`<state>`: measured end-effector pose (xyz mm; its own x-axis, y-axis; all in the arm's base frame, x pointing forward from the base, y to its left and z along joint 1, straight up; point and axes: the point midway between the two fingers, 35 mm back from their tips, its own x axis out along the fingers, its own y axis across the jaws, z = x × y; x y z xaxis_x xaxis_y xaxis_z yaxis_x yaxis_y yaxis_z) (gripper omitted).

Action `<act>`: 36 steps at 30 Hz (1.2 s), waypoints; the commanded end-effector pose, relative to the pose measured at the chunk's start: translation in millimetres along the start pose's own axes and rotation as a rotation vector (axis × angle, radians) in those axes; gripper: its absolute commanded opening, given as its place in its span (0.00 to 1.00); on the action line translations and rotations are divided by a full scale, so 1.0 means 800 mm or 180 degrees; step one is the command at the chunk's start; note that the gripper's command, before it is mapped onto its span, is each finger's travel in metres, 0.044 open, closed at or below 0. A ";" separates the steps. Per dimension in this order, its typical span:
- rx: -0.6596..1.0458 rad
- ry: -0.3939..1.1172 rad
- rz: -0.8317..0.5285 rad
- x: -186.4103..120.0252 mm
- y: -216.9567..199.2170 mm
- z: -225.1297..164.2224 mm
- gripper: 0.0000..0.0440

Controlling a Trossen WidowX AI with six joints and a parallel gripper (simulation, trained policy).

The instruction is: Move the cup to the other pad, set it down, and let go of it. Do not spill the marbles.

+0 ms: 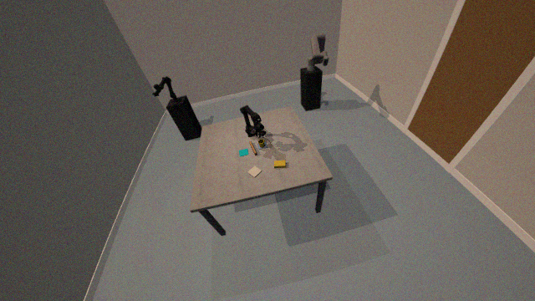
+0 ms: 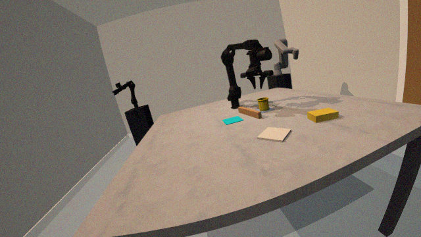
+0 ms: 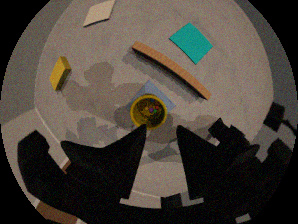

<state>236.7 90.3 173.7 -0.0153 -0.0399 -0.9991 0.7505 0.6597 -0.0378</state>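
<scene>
Grey walls (image 1: 226,50) (image 2: 191,62) meet at the back of the room, and from about one to four o'clock in the top view a paler beige wall (image 1: 376,46) (image 2: 342,49) carries a brown panel (image 1: 476,75) (image 2: 412,59) framed in off-white trim. White skirting edges the blue-grey floor (image 1: 159,234) (image 2: 79,201). Centrally stands a mottled, stone-toned table (image 1: 226,180) (image 2: 184,171) on dark legs — its shadows spread towards four and five o'clock.

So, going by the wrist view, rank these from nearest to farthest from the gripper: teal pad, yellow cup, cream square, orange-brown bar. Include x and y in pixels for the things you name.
1. Yellow cup (image 1: 262,143) (image 2: 263,105) (image 3: 149,128), just ahead of the open gripper (image 1: 261,136) (image 2: 258,88) (image 3: 162,128)
2. Orange-brown bar (image 1: 253,148) (image 2: 249,112) (image 3: 172,71), beyond the cup
3. Teal pad (image 1: 243,152) (image 2: 233,120) (image 3: 191,43), upper right
4. Cream square (image 1: 255,171) (image 2: 274,134) (image 3: 99,12), upper left
</scene>
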 end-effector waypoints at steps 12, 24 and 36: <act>0.0131 0.0012 -0.0351 0.051 -0.008 -0.004 0.44; 0.0099 0.0012 -0.0493 0.092 -0.012 -0.007 0.46; -0.0106 0.0039 -0.0551 0.135 -0.016 -0.010 0.43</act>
<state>221.7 84.2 73.5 -0.1448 -0.1422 -0.9792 0.7282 0.6547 -0.2028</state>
